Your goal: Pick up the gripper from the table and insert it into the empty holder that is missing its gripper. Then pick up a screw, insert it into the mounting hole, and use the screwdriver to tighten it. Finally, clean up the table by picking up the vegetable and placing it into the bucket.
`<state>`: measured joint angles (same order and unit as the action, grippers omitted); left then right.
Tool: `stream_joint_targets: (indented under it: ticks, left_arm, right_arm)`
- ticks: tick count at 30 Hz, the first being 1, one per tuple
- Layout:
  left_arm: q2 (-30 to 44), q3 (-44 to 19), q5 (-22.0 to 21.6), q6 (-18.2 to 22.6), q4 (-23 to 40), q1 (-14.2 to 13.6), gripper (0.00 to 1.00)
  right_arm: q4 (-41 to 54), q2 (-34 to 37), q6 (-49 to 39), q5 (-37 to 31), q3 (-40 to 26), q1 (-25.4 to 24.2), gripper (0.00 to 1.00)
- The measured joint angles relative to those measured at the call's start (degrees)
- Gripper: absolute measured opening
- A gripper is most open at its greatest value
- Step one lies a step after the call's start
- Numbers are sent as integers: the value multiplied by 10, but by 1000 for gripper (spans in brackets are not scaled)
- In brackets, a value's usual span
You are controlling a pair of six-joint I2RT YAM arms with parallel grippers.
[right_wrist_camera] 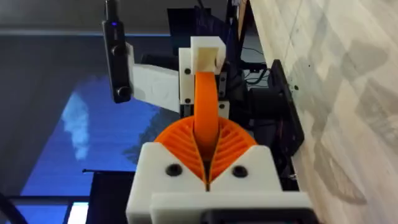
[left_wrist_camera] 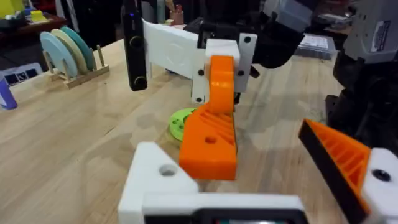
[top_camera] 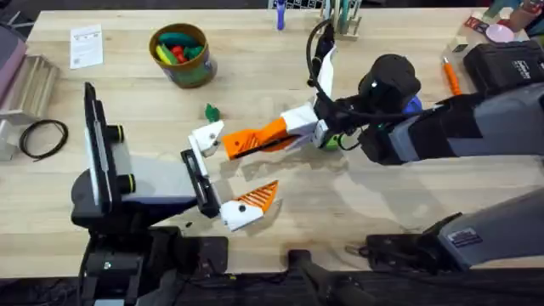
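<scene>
The loose orange gripper (top_camera: 255,136) is pinched in my right gripper (top_camera: 295,129), which is shut on it. Its far end lies against the empty white holder (top_camera: 206,136), one finger of my left gripper (top_camera: 229,170). That gripper is open, and its other finger (top_camera: 251,204) carries an orange pad. From the left wrist, the orange gripper (left_wrist_camera: 211,137) stands just over the holder (left_wrist_camera: 155,174) and its hole. From the right wrist, the orange gripper (right_wrist_camera: 205,118) runs between my pads (right_wrist_camera: 233,146) to the holder (right_wrist_camera: 205,53). The dark-green vegetable (top_camera: 212,111) lies behind the holder. The bucket (top_camera: 181,55) stands at the back left. The blue screwdriver (top_camera: 413,104) peeks out behind the right arm.
A lime-green disc (left_wrist_camera: 182,121) lies under the right gripper. An orange pen-like tool (top_camera: 450,75) and a black case (top_camera: 506,64) are at the back right. A white card (top_camera: 85,44) and a black cable coil (top_camera: 42,136) sit on the left. A plate rack (left_wrist_camera: 68,53) stands farther off.
</scene>
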<state>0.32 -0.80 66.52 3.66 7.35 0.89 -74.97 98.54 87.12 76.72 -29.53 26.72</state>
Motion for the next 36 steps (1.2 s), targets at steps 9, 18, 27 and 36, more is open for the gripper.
stream_joint_targets:
  ticks: [9, 18, 27, 36]
  left_arm:
    - [0, 0, 0, 0, 0, 0, 985]
    - [0, 0, 0, 0, 0, 0, 985]
    - [0, 0, 1, 0, 0, 0, 986]
    - [0, 0, 1, 0, 0, 0, 986]
  right_arm:
    - [-7, 0, 12, -4, 0, 0, 9]
    - [4, 0, 14, -15, 0, 1, 9]
    - [4, 0, 14, -22, 0, 3, 9]
    - [4, 0, 13, -33, 0, 10, 9]
